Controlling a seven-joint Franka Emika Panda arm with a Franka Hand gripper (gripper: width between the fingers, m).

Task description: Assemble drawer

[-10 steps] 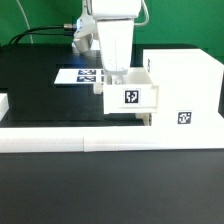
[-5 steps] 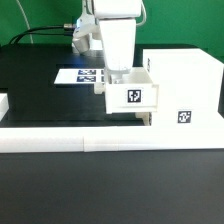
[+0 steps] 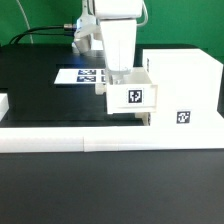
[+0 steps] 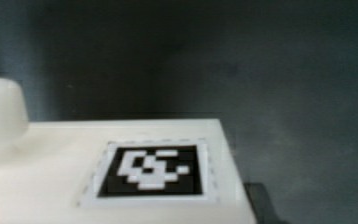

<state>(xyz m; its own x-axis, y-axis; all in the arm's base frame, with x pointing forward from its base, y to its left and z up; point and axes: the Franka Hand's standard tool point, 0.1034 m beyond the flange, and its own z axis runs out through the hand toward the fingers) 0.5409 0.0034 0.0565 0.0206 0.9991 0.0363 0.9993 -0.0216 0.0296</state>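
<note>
Drawer box (image 3: 131, 95), tagged front outward, sits partly inside the white housing (image 3: 180, 92) near the table's (image 3: 40, 100) far right corner; judging by this, only the final push remains; gripper (image 3: 120, 72) grips its rear wall, spread unclear.

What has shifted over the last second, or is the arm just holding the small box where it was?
The small drawer box slid slightly further in. The gripper has moved slightly along with the small drawer box, which sits partway out of the big white case. The marker board lies as before. How the jaws stand cannot be made out.
</note>
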